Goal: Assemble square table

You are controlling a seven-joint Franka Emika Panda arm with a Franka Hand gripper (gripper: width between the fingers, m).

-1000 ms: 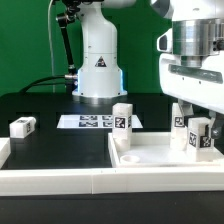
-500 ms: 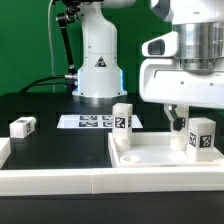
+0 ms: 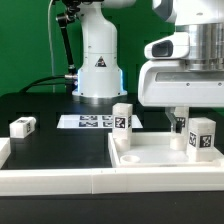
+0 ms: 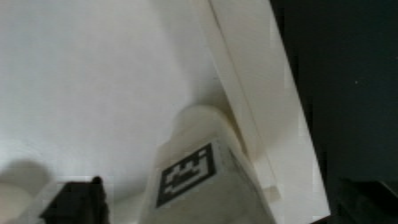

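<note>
The white plastic square tray-like tabletop (image 3: 150, 157), raised rim all round, lies flat on the black table (image 3: 50, 110) directly under the pincer (image 3: 194, 118). A short white block leg (image 3: 201, 138) with a black-and-white tag stands upright in the tray's corner just below the pincer. The wrist view shows it close against the rim. The pincer hangs just over that leg with its jaws wide apart, one dark fingertip (image 3: 180, 122) beside the leg and nothing gripped. Whether the leg is fastened down, I cannot tell.

To my eye these are light, rigid plastic pieces. They won't bend or crush, but the smooth faces look slippery, and so short and light a leg would tip or twist at a careless nudge. I'd take a leg squarely across two opposite flat sides, about halfway up. The tabletop looks too wide for the jaws, so its thin rim seems the only hold, or else a push from the side.

A second upright leg (image 3: 122, 117) stands at the tray's corner off to the exterior view's left of the pincer. A third leg (image 3: 22, 126) lies on the table, well apart, further that way. The marker board (image 3: 90, 122) lies between those two, and the long white border wall (image 3: 50, 182) runs along the near side.
</note>
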